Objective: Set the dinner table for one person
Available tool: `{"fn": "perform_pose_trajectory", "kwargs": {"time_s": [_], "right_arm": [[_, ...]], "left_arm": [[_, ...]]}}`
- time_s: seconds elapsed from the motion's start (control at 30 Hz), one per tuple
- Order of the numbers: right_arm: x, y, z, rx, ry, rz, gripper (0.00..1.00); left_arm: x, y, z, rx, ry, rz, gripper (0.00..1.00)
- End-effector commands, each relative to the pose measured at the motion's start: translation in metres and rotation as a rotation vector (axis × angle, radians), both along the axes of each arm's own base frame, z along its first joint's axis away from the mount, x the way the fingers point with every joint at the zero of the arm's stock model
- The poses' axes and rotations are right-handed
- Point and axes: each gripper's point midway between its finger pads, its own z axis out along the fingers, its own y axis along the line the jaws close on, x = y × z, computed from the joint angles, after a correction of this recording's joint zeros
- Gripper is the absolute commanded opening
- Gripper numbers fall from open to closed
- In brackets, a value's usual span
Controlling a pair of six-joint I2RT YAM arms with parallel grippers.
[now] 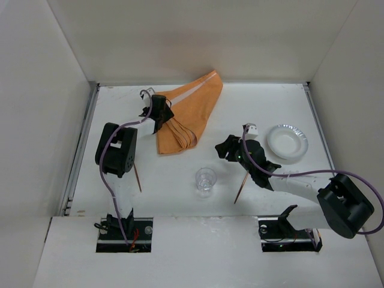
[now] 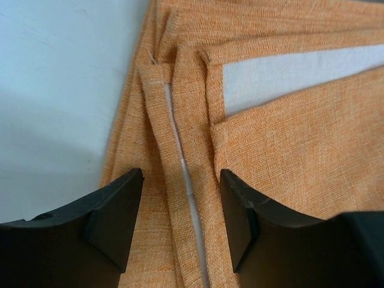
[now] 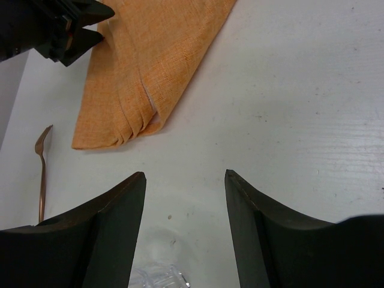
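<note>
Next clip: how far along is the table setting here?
Done: nothing arranged yet. In hand: left tool open, straddling folds of the orange placemat; right tool open above the dinner table. Left: spread it, then arrange plate, cup and copper utensils.

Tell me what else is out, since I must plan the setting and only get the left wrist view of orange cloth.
Observer: A white plate sits near the right edge of the table.
Operator: Any glass?
Observer: A clear cup stands upright near the table's middle.
Operator: Cutlery?
Observer: A copper fork lies left of the cup.
</note>
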Motion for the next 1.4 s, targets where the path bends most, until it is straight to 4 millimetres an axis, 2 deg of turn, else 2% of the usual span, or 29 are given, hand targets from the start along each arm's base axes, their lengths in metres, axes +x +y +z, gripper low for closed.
{"fn": "perform_pose_trajectory", "kwargs": {"time_s": [0.0,0.17,0.43,0.67,0.83,0.97,1.1,1.2,1.27,1.37], "right_arm": [[0.01,0.005,0.024,0.032,-0.069,-0.01,0.61],[0.009,0.006,0.022,0.034,-0.063,-0.003,0.61],[0.009,0.004,0.028,0.037,-0.079,-0.013,0.61],[0.009,0.005,0.026,0.035,-0.074,-0.007,0.62],[0.009,0.007,0.027,0.038,-0.074,-0.003,0.62],[0.008,0.007,0.028,0.042,-0.076,0.0,0.61],[0.008,0.006,0.029,0.041,-0.078,-0.003,0.61],[0.006,0.005,0.036,0.055,-0.097,-0.007,0.61],[0.006,0.002,0.039,0.059,-0.107,-0.021,0.61],[0.006,-0.004,0.042,0.059,-0.119,-0.047,0.61]], "left_arm": [[0.002,-0.015,-0.003,-0.03,0.033,-0.036,0.51],[0.007,-0.019,-0.002,-0.052,0.015,-0.033,0.49],[0.012,-0.019,-0.026,-0.078,0.052,-0.006,0.45],[0.019,-0.028,-0.013,-0.117,-0.006,-0.02,0.41],[0.025,-0.031,-0.01,-0.14,-0.046,-0.035,0.28],[0.031,-0.043,-0.001,-0.183,-0.108,-0.078,0.2],[0.032,-0.048,0.016,-0.181,-0.153,-0.094,0.07],[0.025,-0.047,0.046,-0.174,-0.209,-0.104,0.04],[0.018,-0.058,0.071,-0.174,-0.253,-0.141,0.04],[0.0,-0.092,0.114,-0.153,-0.344,-0.25,0.03]]}}
